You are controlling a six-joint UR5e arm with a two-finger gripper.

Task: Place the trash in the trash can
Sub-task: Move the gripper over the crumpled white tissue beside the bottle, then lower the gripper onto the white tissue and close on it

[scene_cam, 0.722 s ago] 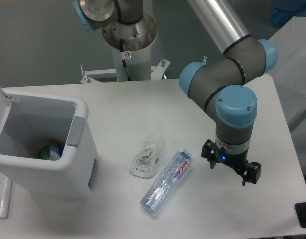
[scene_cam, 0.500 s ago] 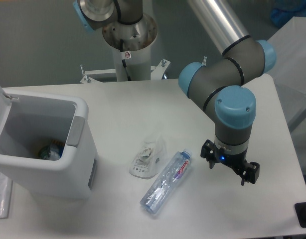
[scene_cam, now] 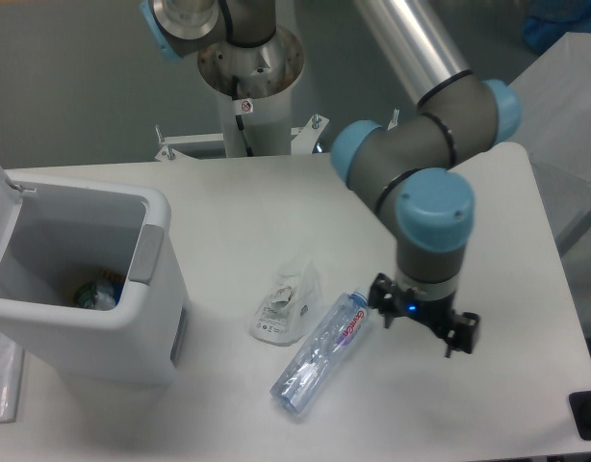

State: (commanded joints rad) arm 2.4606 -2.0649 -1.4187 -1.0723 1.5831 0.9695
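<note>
1. My gripper [scene_cam: 423, 320] hangs above the table [scene_cam: 276, 192], just right of the bottle's cap end. Its fingers stand well apart and carry nothing.
2. Task items: the clear plastic water bottle [scene_cam: 320, 352] lies on its side on the table, cap toward the gripper, base toward the front edge. The crumpled clear wrapper [scene_cam: 285, 304] lies just to its left; I cannot tell whether the two touch.
3. The trash can [scene_cam: 93, 279] stands at the left of the table, well apart from both items, lid swung up and back. Something coloured already lies at the bottom; too small to identify.
4. Judgement: neither item is in the can yet, and no grasp has begun. I take the bottle as the likely first pick, being nearest the gripper.
5. Risk: the bottle is round and lying flat. If the fingers close off-centre or along its length, it may roll or squirt out, possibly toward the front edge.
6. Risk: a push on the bottle could shove it into the wrapper and drag both out of position.
7. Risk: the wrapper is thin and low. The fingers may close on air or pinch only a corner that slips free in transit.
8. Risk: carried crosswise, the bottle could catch the can's rim or raised lid.
9. Writing: the bottle label shows red lettering, not legible. The wrapper has a white label, print unreadable. A small red-and-white sticker [scene_cam: 245, 105] sits on the arm's base column [scene_cam: 249, 77]; no text resolvable.
</note>
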